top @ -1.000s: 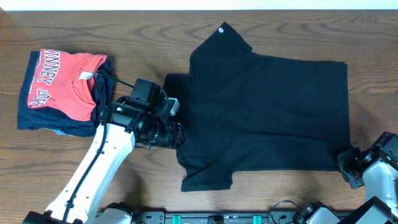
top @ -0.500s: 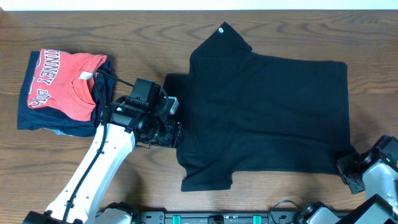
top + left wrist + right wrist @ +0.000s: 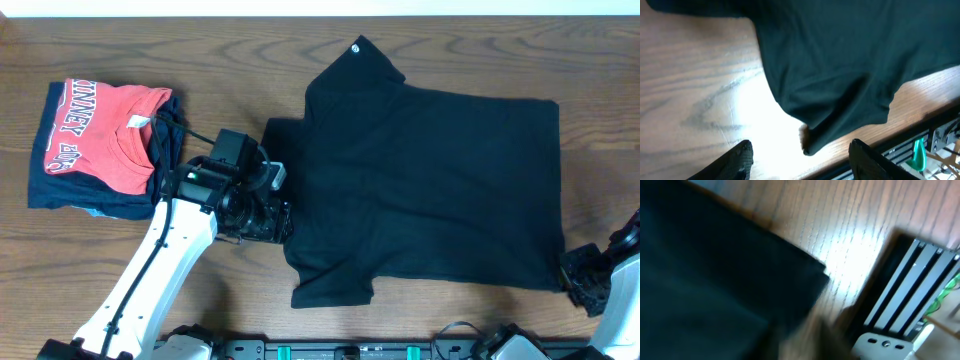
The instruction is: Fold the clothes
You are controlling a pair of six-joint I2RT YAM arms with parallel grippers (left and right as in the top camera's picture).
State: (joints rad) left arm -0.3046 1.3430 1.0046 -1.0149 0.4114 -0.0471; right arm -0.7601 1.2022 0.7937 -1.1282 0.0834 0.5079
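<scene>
Black tee (image 3: pixel 430 180) flat on desk (image 3: pixel 250 310), white logo (image 3: pixel 358 47) unreadable. Red tee (image 3: pixel 100 135), left edge, lettering (image 3: pixel 75 105) ends "NEY". My left gripper (image 3: pixel 802 157) part open, empty; right gripper (image 3: pixel 585 280): can't tell.

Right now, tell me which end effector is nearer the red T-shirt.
Left. The left end effector sits close beside the red T-shirt; the right end effector is far off, at a corner of the black T-shirt.

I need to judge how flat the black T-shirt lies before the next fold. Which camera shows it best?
Overhead: the whole black T-shirt shows, spread flat on the table. The left wrist view shows only one sleeve and nearby fabric; the right wrist view, blurred, shows only a hem corner.
</scene>
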